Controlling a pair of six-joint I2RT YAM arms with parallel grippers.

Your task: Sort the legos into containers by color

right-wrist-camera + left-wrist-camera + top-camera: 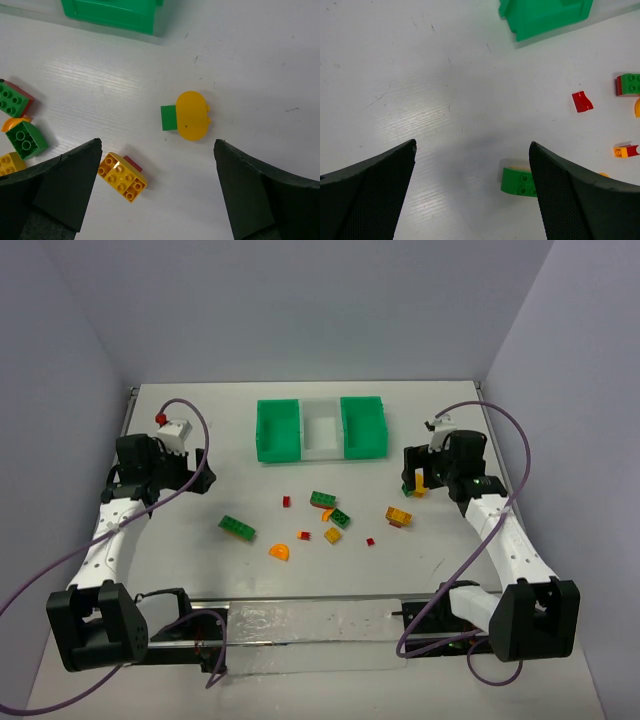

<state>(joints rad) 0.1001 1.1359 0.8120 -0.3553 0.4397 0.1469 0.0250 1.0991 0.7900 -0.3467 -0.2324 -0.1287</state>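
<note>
Three joined bins stand at the back of the table: green (278, 430), white (322, 430), green (363, 425). Legos lie scattered in front of them: a green brick (237, 528), an orange half-disc (280, 551), green bricks (322, 500), a yellow brick (399, 516), tiny red bits (286, 501). My left gripper (200, 478) is open and empty above bare table; in its wrist view (472, 145) the green brick (520, 181) lies by the right finger. My right gripper (412, 475) is open and empty. Its wrist view (157, 142) shows a yellow rounded piece (192, 115) with a green bit (169, 118), and the yellow brick (122, 176).
The table is white with grey walls on three sides. A clear strip (320, 625) runs along the near edge between the arm bases. A corner of a green bin shows in the left wrist view (545, 15) and in the right wrist view (112, 12).
</note>
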